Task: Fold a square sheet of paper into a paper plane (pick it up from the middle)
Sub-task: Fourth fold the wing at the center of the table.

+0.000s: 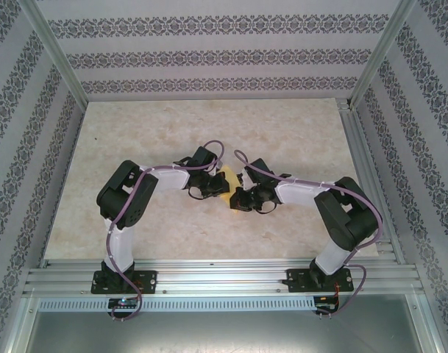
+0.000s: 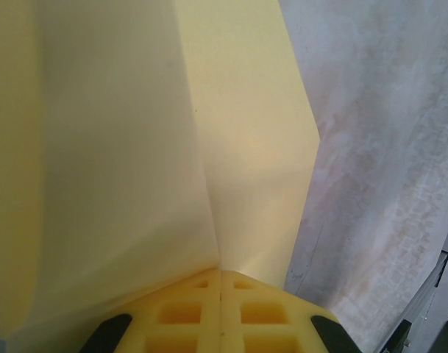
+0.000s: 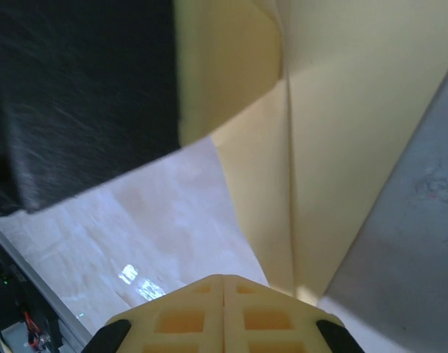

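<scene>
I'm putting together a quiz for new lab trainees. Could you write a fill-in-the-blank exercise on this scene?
1. The sheet of paper is pale ____.
2. The left hand is ____ on that sheet.
3. A straight ____ runs up the paper from the right hand.
4. The sheet is held near the ____ of the table.

Missing words: yellow; shut; crease; middle.
</scene>
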Action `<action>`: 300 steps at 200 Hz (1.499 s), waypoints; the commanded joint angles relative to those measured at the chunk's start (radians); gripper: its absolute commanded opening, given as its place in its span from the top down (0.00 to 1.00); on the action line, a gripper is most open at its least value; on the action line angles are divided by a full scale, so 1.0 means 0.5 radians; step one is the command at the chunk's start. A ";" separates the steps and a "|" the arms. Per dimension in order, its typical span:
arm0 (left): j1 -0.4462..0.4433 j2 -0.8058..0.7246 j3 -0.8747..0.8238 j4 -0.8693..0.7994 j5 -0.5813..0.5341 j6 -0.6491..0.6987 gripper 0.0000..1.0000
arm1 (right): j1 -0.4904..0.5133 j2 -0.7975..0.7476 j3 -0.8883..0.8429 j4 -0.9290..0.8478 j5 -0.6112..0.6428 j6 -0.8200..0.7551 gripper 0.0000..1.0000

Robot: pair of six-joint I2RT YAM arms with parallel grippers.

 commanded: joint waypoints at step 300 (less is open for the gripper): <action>0.152 0.296 0.495 -0.427 -0.180 0.014 0.99 | -0.064 0.350 -0.193 0.020 0.132 -0.055 1.00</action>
